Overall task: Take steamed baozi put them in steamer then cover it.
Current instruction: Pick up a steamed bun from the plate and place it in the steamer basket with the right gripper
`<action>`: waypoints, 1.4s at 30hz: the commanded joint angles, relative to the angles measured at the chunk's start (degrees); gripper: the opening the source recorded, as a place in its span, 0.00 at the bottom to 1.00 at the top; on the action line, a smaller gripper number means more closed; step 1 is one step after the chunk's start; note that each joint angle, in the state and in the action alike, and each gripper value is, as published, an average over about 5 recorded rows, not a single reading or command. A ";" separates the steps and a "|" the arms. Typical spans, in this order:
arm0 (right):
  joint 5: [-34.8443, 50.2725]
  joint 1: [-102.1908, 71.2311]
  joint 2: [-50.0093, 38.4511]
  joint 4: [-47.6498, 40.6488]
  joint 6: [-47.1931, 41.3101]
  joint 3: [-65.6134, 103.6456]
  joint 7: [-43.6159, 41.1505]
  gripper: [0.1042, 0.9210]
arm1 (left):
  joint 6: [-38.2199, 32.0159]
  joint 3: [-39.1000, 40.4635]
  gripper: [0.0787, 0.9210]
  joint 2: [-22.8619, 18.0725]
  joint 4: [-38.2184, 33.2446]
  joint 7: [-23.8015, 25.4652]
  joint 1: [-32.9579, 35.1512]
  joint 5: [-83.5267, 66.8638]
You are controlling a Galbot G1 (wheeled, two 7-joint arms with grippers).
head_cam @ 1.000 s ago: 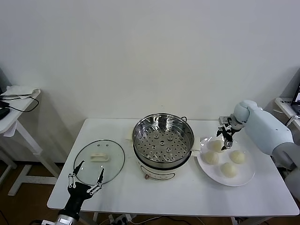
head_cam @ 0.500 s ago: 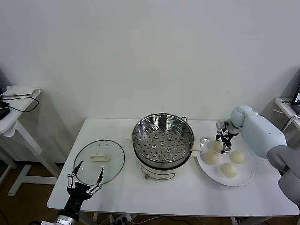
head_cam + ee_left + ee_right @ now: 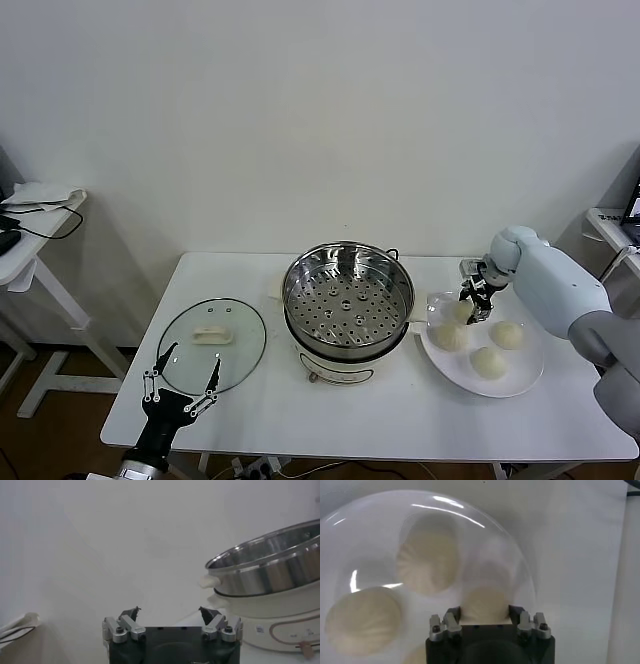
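Note:
Four pale baozi lie on a white plate (image 3: 520, 378) at the table's right: one under my right gripper (image 3: 460, 311), and three more (image 3: 448, 336) (image 3: 507, 335) (image 3: 487, 361). My right gripper (image 3: 474, 304) is down at the plate's far-left side. In the right wrist view, the gripper (image 3: 484, 614) has its jaws closed against both sides of one baozi (image 3: 485, 600), which still rests on the plate (image 3: 470, 520). The steel steamer (image 3: 348, 300) stands empty mid-table, its perforated tray showing. My left gripper (image 3: 183, 385) is open and empty at the front left.
The round glass lid (image 3: 212, 340) lies flat on the table left of the steamer, just beyond my left gripper. The steamer also shows in the left wrist view (image 3: 270, 565). A side table (image 3: 30, 215) with cables stands off to the far left.
My right gripper has moved slightly left and down onto the far-left baozi, and the arm has shifted a little left with it. The left arm has not moved.

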 commanded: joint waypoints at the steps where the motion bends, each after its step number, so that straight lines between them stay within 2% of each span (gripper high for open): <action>1: 8.41 7.07 -6.13 13.46 -0.01 -7.54 -0.88 0.66 | 0.21 -0.01 0.88 0.28 -0.68 -0.02 -0.20 0.02; 5: 11.82 15.10 -7.69 19.88 4.20 -13.11 -2.43 0.65 | 0.34 0.14 0.88 0.44 -1.49 -0.03 -0.08 0.00; 8: 12.20 21.14 -6.60 23.18 11.62 -16.69 -3.34 0.65 | 0.35 0.23 0.88 0.52 -2.04 -0.10 0.20 -0.03; 14: 11.42 30.75 -1.88 30.73 23.71 -21.69 -3.12 0.65 | 0.29 0.10 0.88 0.69 -2.67 -0.25 0.64 -0.13; 21: 9.80 33.95 5.20 35.82 29.74 -26.01 -1.32 0.66 | 0.30 0.18 0.88 0.59 -3.29 -0.48 0.76 -0.15; 28: 0.51 26.17 9.16 34.40 35.01 -26.36 1.78 0.66 | 0.25 0.18 0.88 0.62 -4.13 -0.62 1.20 -0.23; 42: -11.70 15.96 13.28 26.89 36.67 -21.75 4.85 0.67 | 0.55 -0.58 0.88 0.67 -4.78 -0.52 1.48 -0.96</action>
